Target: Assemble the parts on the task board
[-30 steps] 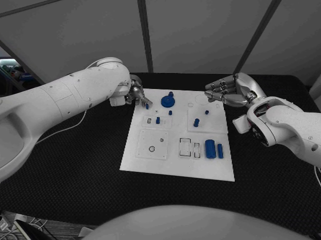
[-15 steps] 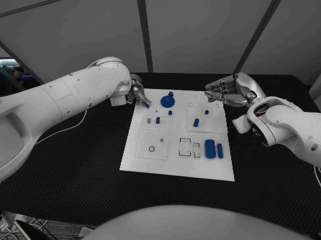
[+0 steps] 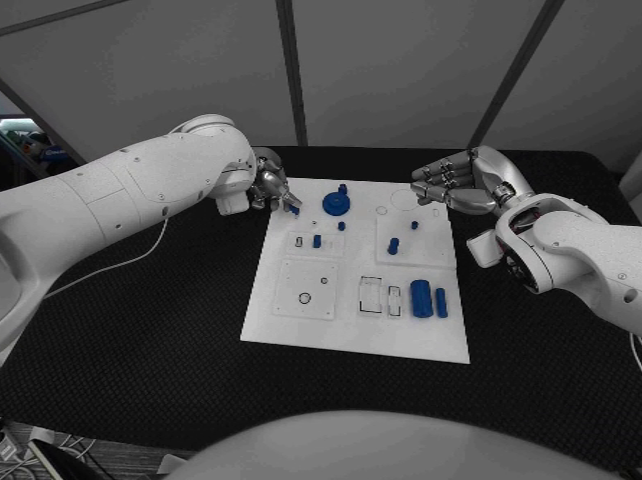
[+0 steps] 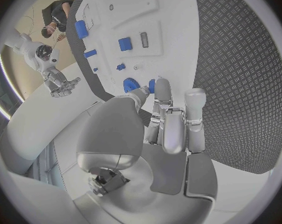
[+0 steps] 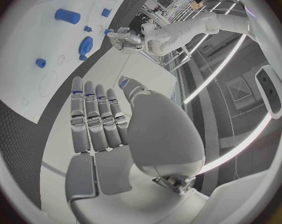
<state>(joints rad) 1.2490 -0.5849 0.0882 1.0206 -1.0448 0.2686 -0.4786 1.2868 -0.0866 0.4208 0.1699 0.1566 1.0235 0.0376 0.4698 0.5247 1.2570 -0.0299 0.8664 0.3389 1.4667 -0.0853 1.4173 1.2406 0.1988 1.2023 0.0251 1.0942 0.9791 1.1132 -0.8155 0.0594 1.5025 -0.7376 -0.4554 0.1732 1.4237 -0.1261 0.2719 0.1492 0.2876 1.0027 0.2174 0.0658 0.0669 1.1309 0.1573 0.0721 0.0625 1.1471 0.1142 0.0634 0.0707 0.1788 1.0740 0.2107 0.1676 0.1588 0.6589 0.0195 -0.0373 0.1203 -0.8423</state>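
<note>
looks early on: silver left hand [image 3: 274, 190] pinches a small blue part [image 3: 291, 208] at the white plastic task board [image 3: 343, 330], silver right hand [image 3: 455, 185] hovers open-fingered, several slots unfilled.

A black bench [image 3: 148, 330] with a fine woven texture carries the things. The white task board [image 3: 353, 335] lies flat at its middle, long side running from near to far, its far end slightly turned to the right. Bare black surface surrounds the board on all sides, wider on the left and right than at the far edge. A thin white cable [image 3: 119, 262] trails across the bench's left part, well apart from the board.
</note>
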